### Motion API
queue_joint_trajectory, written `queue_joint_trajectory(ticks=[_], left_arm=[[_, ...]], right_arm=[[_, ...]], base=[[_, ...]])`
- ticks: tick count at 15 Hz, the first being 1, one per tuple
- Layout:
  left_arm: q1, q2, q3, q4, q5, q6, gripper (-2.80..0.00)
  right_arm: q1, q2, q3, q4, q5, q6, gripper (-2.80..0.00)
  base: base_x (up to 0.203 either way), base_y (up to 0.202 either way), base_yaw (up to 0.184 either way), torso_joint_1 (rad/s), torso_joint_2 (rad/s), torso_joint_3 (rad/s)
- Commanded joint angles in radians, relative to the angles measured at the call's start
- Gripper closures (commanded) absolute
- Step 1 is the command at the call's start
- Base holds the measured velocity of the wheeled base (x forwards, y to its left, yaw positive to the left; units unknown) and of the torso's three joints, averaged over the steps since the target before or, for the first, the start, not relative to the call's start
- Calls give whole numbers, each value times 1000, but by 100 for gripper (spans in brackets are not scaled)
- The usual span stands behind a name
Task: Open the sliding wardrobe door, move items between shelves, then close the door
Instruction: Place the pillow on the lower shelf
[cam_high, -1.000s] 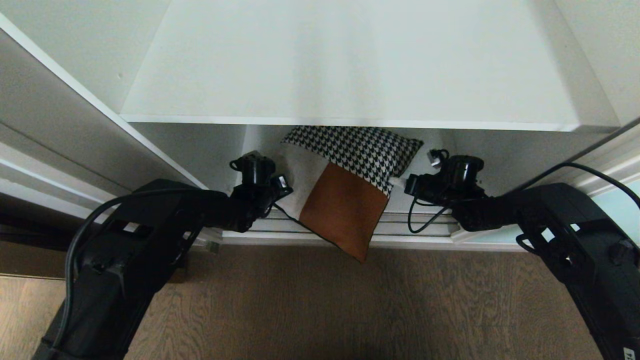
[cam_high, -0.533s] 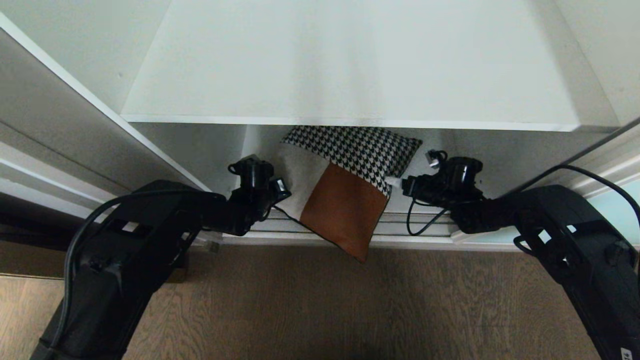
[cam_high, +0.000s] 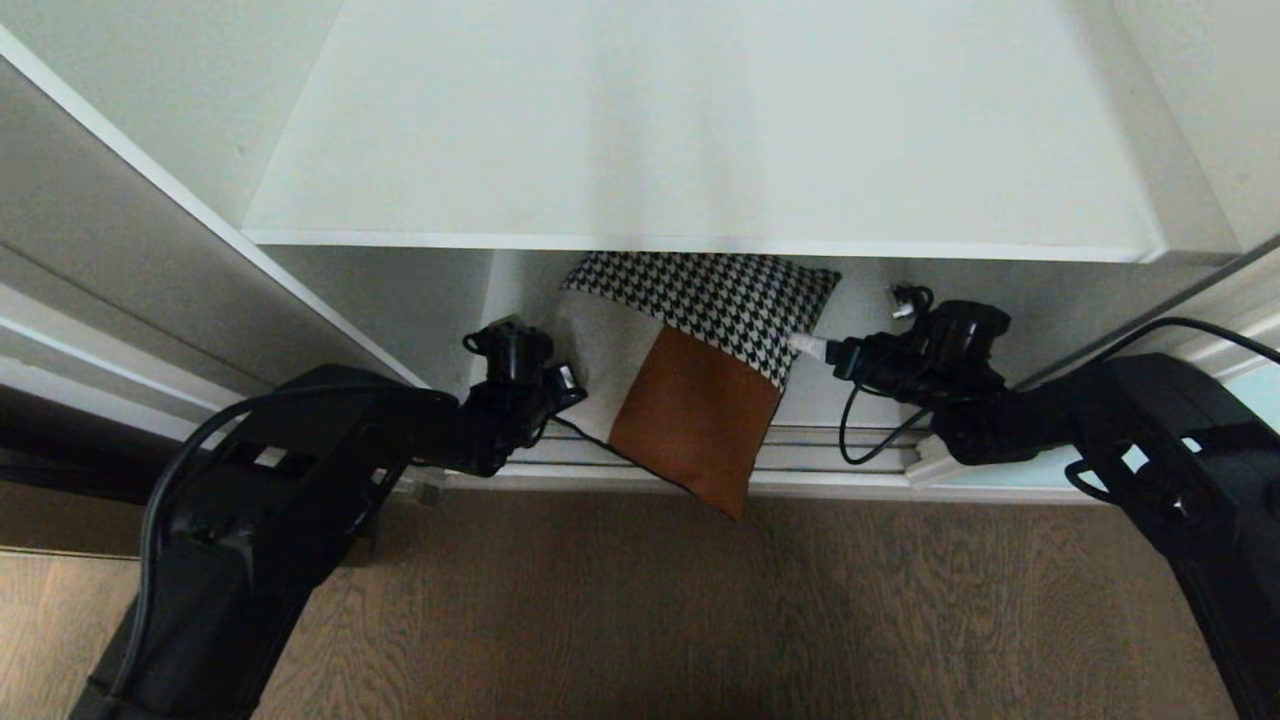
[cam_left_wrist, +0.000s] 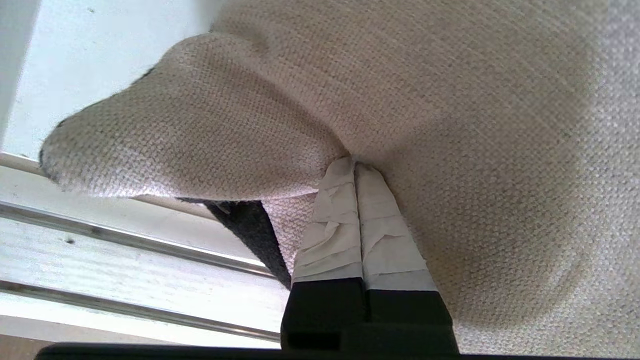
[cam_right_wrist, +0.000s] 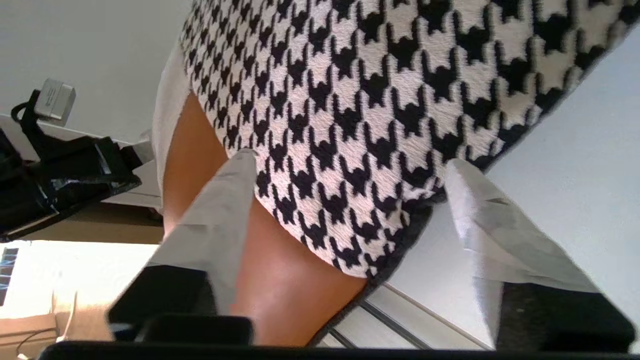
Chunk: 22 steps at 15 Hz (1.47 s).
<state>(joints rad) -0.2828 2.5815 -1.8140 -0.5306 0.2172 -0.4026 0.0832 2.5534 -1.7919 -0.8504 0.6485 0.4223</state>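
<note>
The item (cam_high: 700, 380) is a soft patchwork piece in houndstooth, beige and rust-orange. It lies on the lower shelf (cam_high: 850, 400) under the upper shelf (cam_high: 700, 150), and its orange corner hangs out over the floor tracks. My left gripper (cam_high: 560, 385) is at its left side, shut with its tips (cam_left_wrist: 355, 165) pinched into the beige cloth (cam_left_wrist: 450, 125). My right gripper (cam_high: 815, 347) is at its right side and open. Its fingers (cam_right_wrist: 225, 210) straddle the houndstooth corner (cam_right_wrist: 360, 125) without closing on it. The sliding wardrobe door's pale aqua lower edge (cam_high: 1010, 478) shows behind the right arm.
Metal door tracks (cam_high: 800, 450) run along the wardrobe's front edge under the item. Wood-grain floor (cam_high: 640, 620) fills the foreground. The wardrobe's left side wall (cam_high: 150, 250) slants beside the left arm. The upper shelf's front edge is just above both wrists.
The right gripper has opened off the houndstooth corner and drawn back a little to the right. The item has barely shifted. The left gripper has stayed put.
</note>
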Motion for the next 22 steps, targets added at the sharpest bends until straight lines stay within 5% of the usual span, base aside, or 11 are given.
queue_joint_trajectory(ticks=[1,2,8,16,20,22], left_arm=[[-4,3,4,-5,1,-2,0],[-4,3,4,-5,1,-2,0],[-23,-31,46,-7,-2,-3,0],[-27,-32,70,-38,-47,-6,0],[-29,-47,66,-41,-48,-7,0],[-27,-59,76,-45,-50,-10,0]], right_arm=[[-2,-45,49,-8,7,3,-276],[-2,-57,75,-14,16,4,0],[42,-152,243,-29,176,12,0],[166,-134,328,8,172,3,0],[183,-60,205,200,146,-49,0],[185,-14,85,357,53,-84,0]], base=[[0,0,0,0,0,0],[0,0,0,0,0,0],[0,0,0,0,0,0],[0,0,0,0,0,0],[0,0,0,0,0,0],[0,0,0,0,0,0]])
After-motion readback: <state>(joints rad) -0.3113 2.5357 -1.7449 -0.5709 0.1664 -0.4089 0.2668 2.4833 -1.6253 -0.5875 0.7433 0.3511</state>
